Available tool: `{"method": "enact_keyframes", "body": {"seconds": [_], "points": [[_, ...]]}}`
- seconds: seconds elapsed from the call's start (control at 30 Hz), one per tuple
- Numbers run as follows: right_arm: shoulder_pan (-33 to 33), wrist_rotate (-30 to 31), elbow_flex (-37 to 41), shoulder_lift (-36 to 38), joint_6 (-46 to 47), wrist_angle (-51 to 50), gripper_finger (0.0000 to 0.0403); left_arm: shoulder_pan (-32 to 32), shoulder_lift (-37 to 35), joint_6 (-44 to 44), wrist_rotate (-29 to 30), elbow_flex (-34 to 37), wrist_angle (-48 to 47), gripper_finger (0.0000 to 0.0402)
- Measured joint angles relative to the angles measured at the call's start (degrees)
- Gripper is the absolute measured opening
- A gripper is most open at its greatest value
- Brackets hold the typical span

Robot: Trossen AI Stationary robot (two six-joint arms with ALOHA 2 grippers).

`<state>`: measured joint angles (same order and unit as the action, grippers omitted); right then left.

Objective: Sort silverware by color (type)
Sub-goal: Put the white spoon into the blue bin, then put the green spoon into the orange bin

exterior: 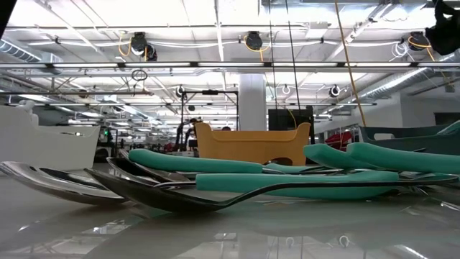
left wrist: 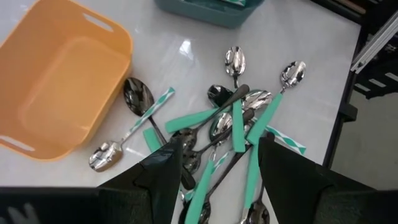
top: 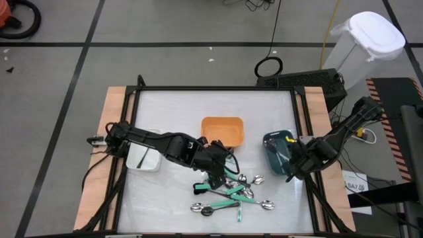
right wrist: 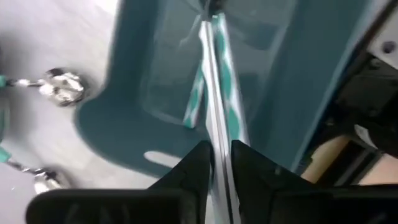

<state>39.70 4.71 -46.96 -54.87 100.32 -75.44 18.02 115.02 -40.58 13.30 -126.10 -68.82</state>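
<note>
My right claw (right wrist: 221,163) hangs over the dark teal bin (top: 277,151) at the right side of the surface (top: 165,205), its fingers narrow around a striped teal-and-white utensil (right wrist: 214,93) whose long handle slants across the bin. I judge I am in the act of dropping it there, beside another striped handle (right wrist: 194,99) already lying inside; whether my fingers are truly clamped on it I cannot tell, since the gap looks barely wider than the handle. Holding it low and in line with the bin's length should let it slide in flat rather than bounce out.

My left claw (left wrist: 217,168) hovers with fingers half open above the heap of silverware (top: 231,192) near the front middle of the surface, holding nothing. Below it the teal handles (left wrist: 239,127) and dark spoons (left wrist: 138,96) cross over one another, so a clean pick will need one lying on top. The orange bin (top: 223,130) sits just behind the heap, the white bin (top: 142,158) off to the left under my left arm. Most pieces are not yet sorted.
</note>
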Motion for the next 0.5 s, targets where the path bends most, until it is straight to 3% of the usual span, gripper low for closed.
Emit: {"method": "enact_keyframes", "body": {"seconds": [0.23, 0.5], "points": [[0.0, -0.02, 0.0, -0.38, 1.92, -2.3, 0.0092, 0.09, 0.0, -0.26, 0.0, 0.0, 0.02, 0.0207], [0.0, 0.16, 0.0, -0.73, 5.49, -4.14, 0.0167, 0.07, 0.02, -0.19, 0.02, 0.0, 0.0, 0.0207]]}}
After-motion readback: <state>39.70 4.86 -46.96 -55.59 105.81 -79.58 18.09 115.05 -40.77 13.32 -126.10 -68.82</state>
